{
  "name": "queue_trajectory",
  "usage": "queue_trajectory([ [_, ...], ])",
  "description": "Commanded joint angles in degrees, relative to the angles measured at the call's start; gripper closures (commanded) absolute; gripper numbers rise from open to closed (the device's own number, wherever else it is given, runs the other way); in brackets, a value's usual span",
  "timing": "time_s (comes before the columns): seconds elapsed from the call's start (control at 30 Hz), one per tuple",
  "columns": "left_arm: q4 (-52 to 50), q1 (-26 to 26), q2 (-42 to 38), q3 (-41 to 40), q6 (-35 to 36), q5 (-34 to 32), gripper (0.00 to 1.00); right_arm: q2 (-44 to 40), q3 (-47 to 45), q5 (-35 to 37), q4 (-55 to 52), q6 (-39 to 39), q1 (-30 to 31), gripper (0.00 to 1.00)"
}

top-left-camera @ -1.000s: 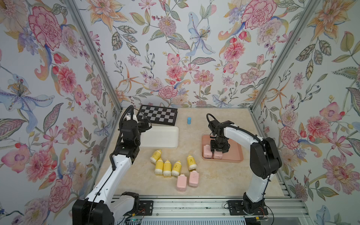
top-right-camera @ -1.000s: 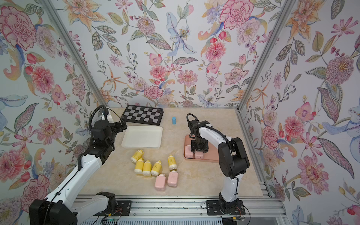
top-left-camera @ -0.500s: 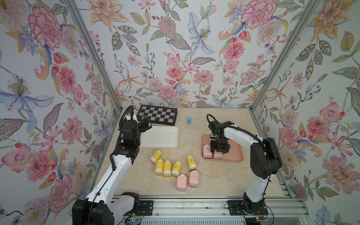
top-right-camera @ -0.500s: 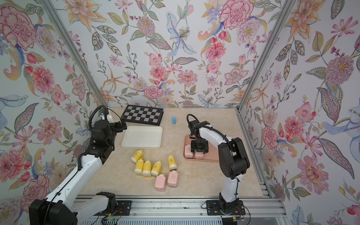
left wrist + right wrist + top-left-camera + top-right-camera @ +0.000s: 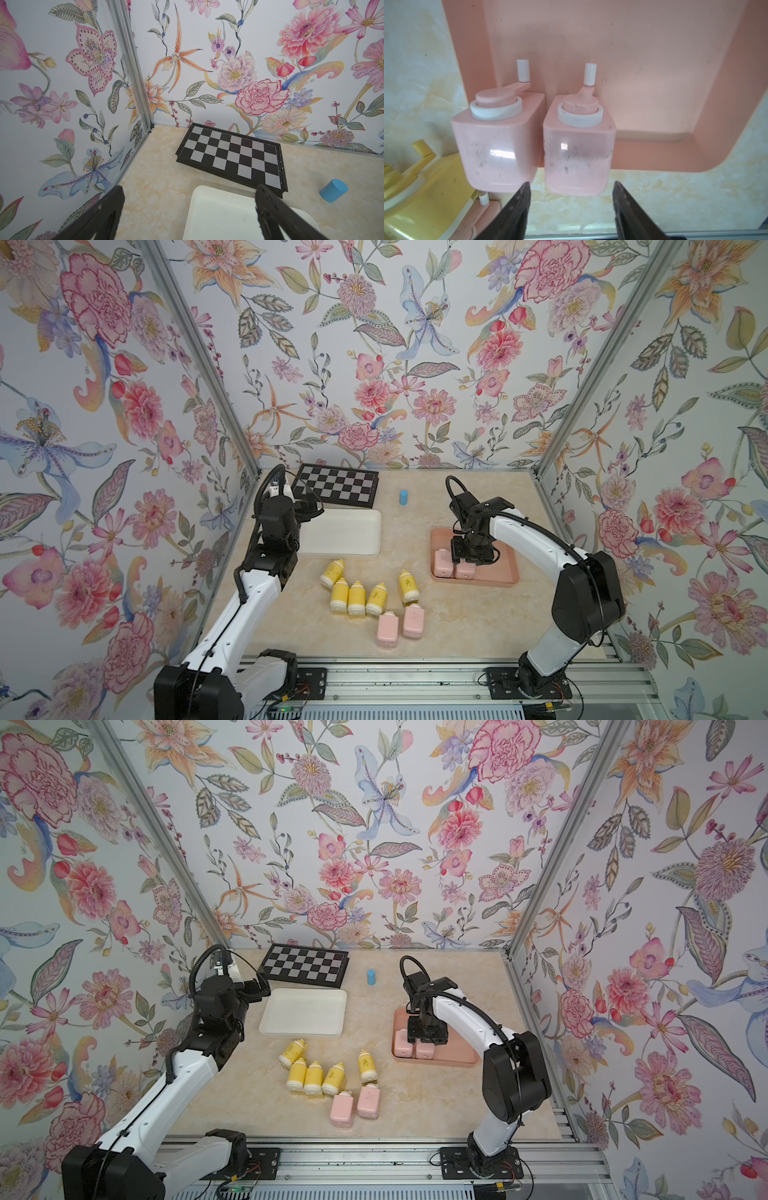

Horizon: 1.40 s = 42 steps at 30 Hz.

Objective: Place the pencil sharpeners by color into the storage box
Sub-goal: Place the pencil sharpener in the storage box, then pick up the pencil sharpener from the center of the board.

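The white plastic tray sits on the left. The left gripper hangs wide open over its left end. The pink plastic tray on the right holds two pink square sharpeners. The right gripper is just above the right one, with its jaws a little wider than it. Five yellow bottle-shaped sharpeners and two more pink ones lie on the table, nearer.

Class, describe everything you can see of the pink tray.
The pink tray is a shallow rectangle with rounded corners and a raised rim, seemingly smooth plastic, lying flat on the marbled table on the right arm's side. Two pink sharpeners sit side by side at one end; the rest looks bare. The right hand hangs open above them, apparently not touching the tray.
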Motion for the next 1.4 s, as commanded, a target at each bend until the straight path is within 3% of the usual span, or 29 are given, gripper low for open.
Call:
queue_trajectory([
  [0.0,1.72,-0.47,-0.91,-1.0,0.99,-1.25,0.01,-4.26,-0.24,1.26,-4.82,2.15,2.57,0.35],
  [0.17,1.77,-0.47,-0.65,-1.18,1.12,-1.66,0.01,-9.79,-0.3,2.33,-8.1,6.77,8.56,0.34],
  [0.4,1.86,-0.41,-0.61,-1.36,1.21,-1.96,0.01,-15.68,-2.02,3.59,-9.6,20.74,23.71,0.34],
  [0.57,1.95,-0.41,-0.95,-1.53,1.3,-2.15,0.01,-13.6,-2.26,4.94,-9.49,30.92,35.76,0.32],
  [0.7,2.03,-0.48,-1.46,-1.55,1.41,-2.41,0.01,-9.98,-2.27,4.57,-8.59,35.72,41.01,0.27],
  [1.37,2.17,-1.19,-1.33,-1.8,1.98,-2.84,0.01,-2.3,-3.42,-0.92,-0.55,34.23,41.15,0.19],
])
